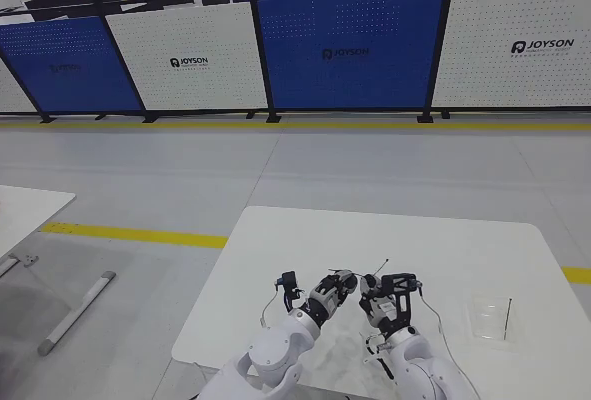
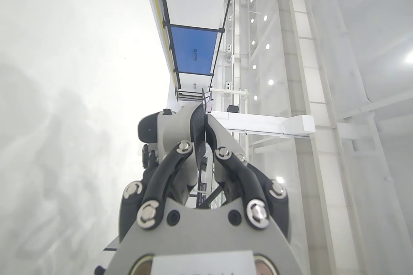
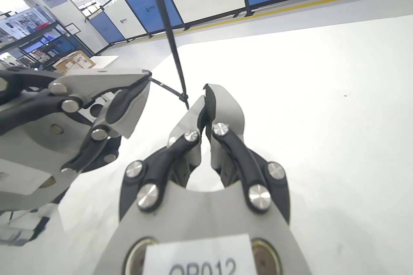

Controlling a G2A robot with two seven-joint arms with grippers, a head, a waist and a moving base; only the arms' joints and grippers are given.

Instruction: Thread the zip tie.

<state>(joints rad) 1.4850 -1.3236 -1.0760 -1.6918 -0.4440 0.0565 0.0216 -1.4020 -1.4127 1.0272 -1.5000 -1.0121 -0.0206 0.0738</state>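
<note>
Left gripper [image 2: 205, 123]: the fingers are pressing together on a thin black strip, one end of the zip tie [image 3: 163, 20]. It is hovering over the near part of the bench [image 1: 455, 240], close beside the other arm.

Zip tie: it is hanging in the air between the two grippers. A short run is crossing from the left fingers to a small junction, and from there a long run is rising steeply away from the bench. Whether the tail is already passing through the head cannot be told.

Right gripper [image 3: 204, 103]: the fingers are pressing together, apparently pinching the tie at that junction, so this arm is the nearer to it.

Judgement: any feed or pull is depending on the short run's axis, which lies straight between the two sets of fingers.

Clear tray [image 1: 490, 320]: it is sitting well apart, further right.
</note>
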